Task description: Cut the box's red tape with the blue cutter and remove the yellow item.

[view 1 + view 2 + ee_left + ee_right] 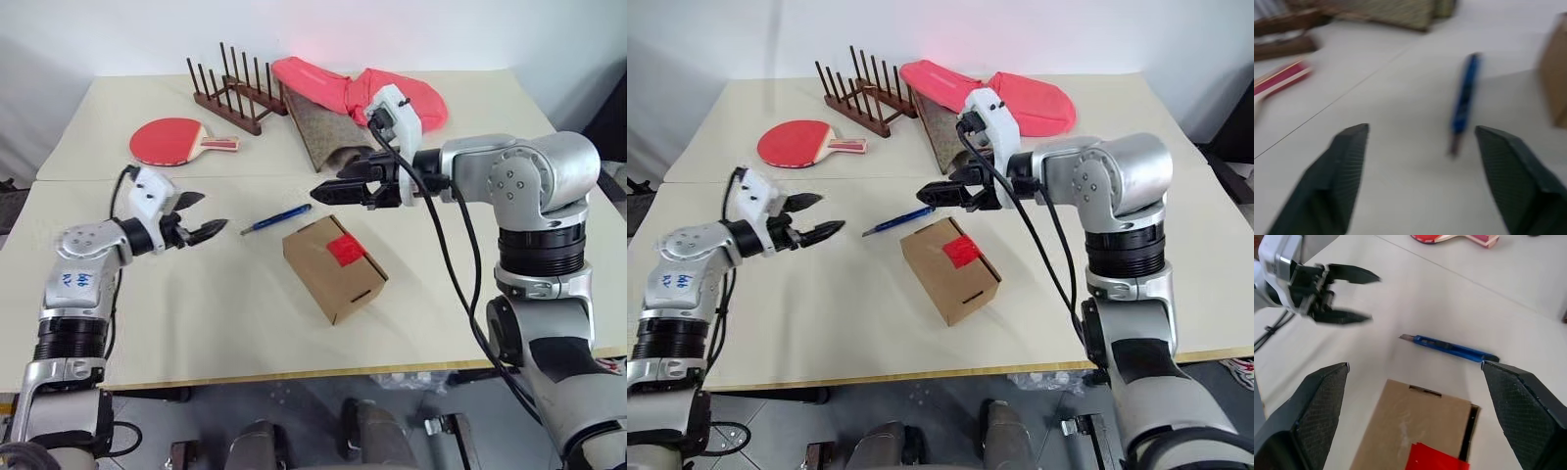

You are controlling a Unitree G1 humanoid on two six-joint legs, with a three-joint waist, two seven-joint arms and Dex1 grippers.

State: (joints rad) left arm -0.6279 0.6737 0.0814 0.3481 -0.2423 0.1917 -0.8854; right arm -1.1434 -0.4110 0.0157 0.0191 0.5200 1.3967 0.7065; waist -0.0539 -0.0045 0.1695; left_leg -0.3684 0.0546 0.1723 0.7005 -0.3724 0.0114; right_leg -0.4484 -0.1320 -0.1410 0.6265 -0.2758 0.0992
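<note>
Tabletop: blue cutter [276, 219] beside left gripper [201, 217]

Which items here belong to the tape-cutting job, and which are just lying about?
Job: box; red tape; blue cutter.
Lying about: red paddle; wooden rack; red cloth; grey mat.

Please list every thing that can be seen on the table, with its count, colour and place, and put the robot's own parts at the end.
box: one, brown, table middle
red tape: one, red, on the box top
blue cutter: one, blue, lying left of the box
paddle: one, red, far left
rack: one, dark wood, far middle
cloths: red on grey, far right
table: cream
left gripper: black, open, near the cutter
right gripper: black, open, above the box
</note>
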